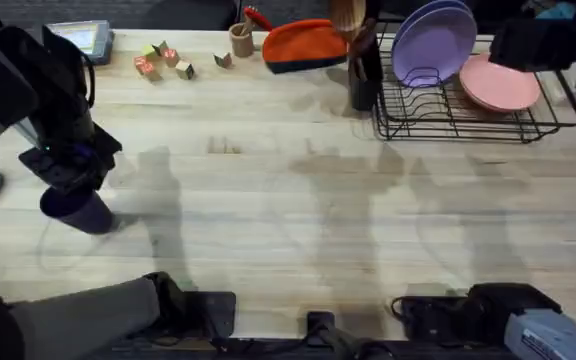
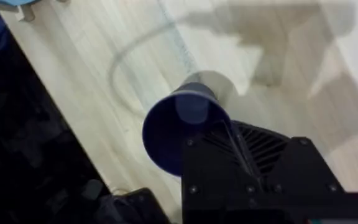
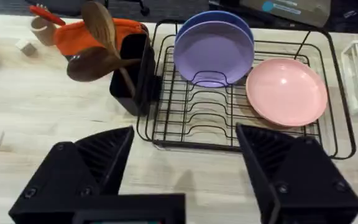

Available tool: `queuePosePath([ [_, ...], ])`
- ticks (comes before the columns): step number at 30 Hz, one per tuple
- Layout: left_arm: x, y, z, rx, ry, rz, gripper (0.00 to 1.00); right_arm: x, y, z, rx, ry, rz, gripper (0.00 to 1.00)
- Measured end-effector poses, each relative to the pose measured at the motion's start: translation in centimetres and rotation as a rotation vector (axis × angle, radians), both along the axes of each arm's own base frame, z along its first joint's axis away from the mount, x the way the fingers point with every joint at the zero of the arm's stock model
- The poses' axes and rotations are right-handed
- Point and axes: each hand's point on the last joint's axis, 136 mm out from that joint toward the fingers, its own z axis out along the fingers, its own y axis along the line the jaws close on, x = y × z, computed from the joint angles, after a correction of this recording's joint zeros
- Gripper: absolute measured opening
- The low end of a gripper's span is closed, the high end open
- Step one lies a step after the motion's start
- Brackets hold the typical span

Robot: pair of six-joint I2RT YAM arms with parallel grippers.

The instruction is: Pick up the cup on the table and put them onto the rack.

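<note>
Left claw (image 1: 68, 185) is clenched on the dark navy-purple cylindrical cup (image 1: 78, 210) at the near left of the light plank-grain wooden table (image 1: 298, 220); the grip sits at the rim (both fingers are visible), so the cup could twist loose in transit. The black wire rack (image 1: 468, 115) lies well apart, already holding a lilac plate (image 3: 213, 53) and a pink plate (image 3: 286, 90), so a collision there is unlikely. Right claw (image 3: 185, 168) stands released before it.

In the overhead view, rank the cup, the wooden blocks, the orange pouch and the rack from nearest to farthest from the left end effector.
1. Cup, at the left end effector, near the table's left edge.
2. Wooden blocks, far left.
3. Orange pouch, far centre.
4. Rack, far right.
</note>
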Motion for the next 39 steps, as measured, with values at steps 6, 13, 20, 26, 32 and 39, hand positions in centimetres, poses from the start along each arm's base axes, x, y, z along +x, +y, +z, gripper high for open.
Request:
queuePosePath([
  [6, 0.5, -0.9, 0.9, -0.003, 0.022, -0.065, 0.044, 0.0, 0.0, 0.0, 0.0, 0.0, 0.0, 0.994],
  [13, 5.1, -5.9, 3.7, 0.027, -0.016, -0.352, 0.044, 0.0, 0.0, 0.0, 0.0, 0.0, 0.0, 0.994],
  [20, 8.2, -11.4, 6.0, 0.045, -0.087, -0.561, 0.043, 0.0, 0.0, 0.0, 0.0, 0.0, 0.0, 0.994],
  [26, 9.0, -15.1, 6.8, 0.041, -0.119, -0.677, 0.042, 0.0, 0.0, 0.0, 0.0, 0.001, 0.0, 0.994],
  [32, 9.1, -20.3, 6.6, -0.037, -0.151, -0.824, 0.042, 0.0, 0.0, 0.0, 0.0, 0.001, 0.0, 0.994],
  [39, 9.3, -27.5, 6.9, -0.174, -0.198, -1.152, 0.04, 0.0, 0.0, 0.0, 0.011, 0.003, -0.006, 0.994],
])
